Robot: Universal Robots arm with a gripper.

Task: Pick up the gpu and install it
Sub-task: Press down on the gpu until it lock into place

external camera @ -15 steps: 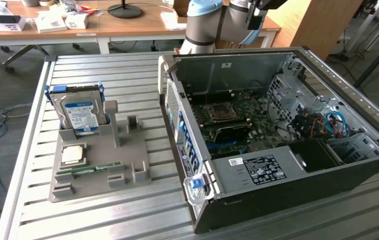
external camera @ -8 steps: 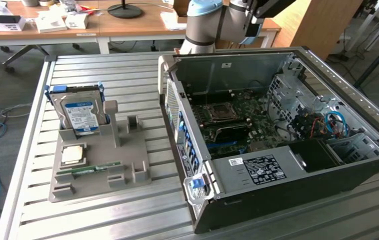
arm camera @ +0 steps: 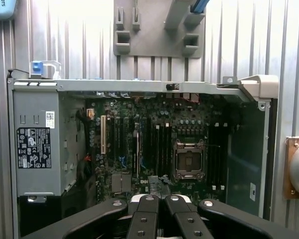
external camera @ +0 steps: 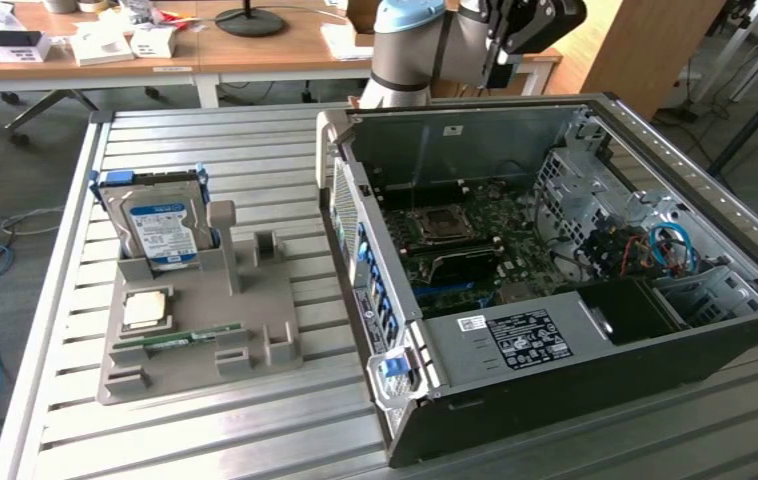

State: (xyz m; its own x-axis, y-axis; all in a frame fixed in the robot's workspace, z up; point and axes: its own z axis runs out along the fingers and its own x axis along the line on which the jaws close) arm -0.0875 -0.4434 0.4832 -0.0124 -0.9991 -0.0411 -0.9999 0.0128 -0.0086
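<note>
The black end effector (arm camera: pixel 158 200) hangs with its jointed fingers pressed together on nothing, above the open steel computer case (external camera: pixel 579 385) and its dark, densely studded motherboard (external camera: pixel 479 245). On the ribbed metal bench (external camera: pixel 219 430) beside the case, a moulded grey holder (external camera: pixel 266 335) props a boxy hard drive (external camera: pixel 159 225). Where the gpu sits, I cannot tell.
</note>
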